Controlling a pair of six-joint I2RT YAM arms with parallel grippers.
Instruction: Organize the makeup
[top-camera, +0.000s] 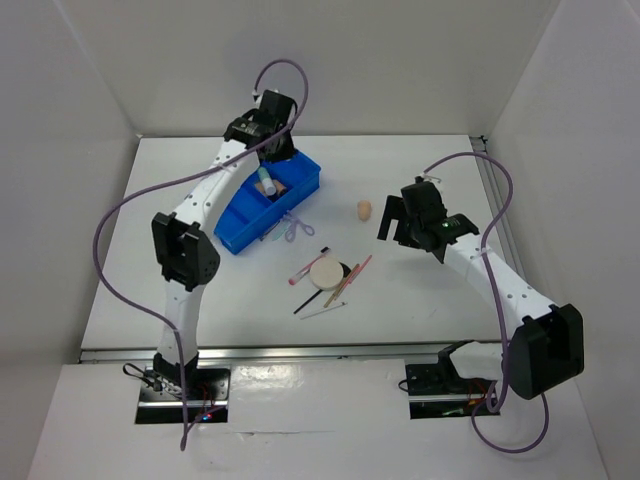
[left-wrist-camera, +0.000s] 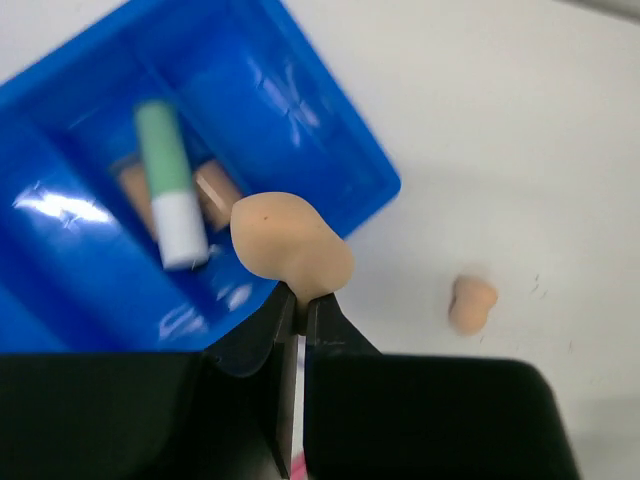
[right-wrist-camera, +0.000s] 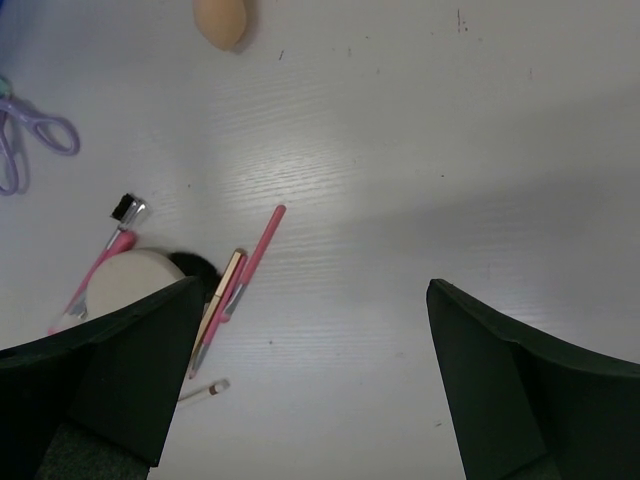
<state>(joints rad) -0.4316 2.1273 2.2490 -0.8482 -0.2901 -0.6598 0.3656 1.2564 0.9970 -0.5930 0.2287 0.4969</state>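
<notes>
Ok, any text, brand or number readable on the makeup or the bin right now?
None readable.
The green-and-white tube in the blue bin is blurred, no legible label.
The beige sponge held over it looks plain.
The pink pencils and round compact on the table are too small to show print.

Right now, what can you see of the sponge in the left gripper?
The beige sponge is smooth, matte and rounded like an egg, apparently soft foam, with one tiny dark speck. The left gripper pinches one end; the rest sticks out, held over the rim of the blue bin. Nothing else touches it.
</notes>
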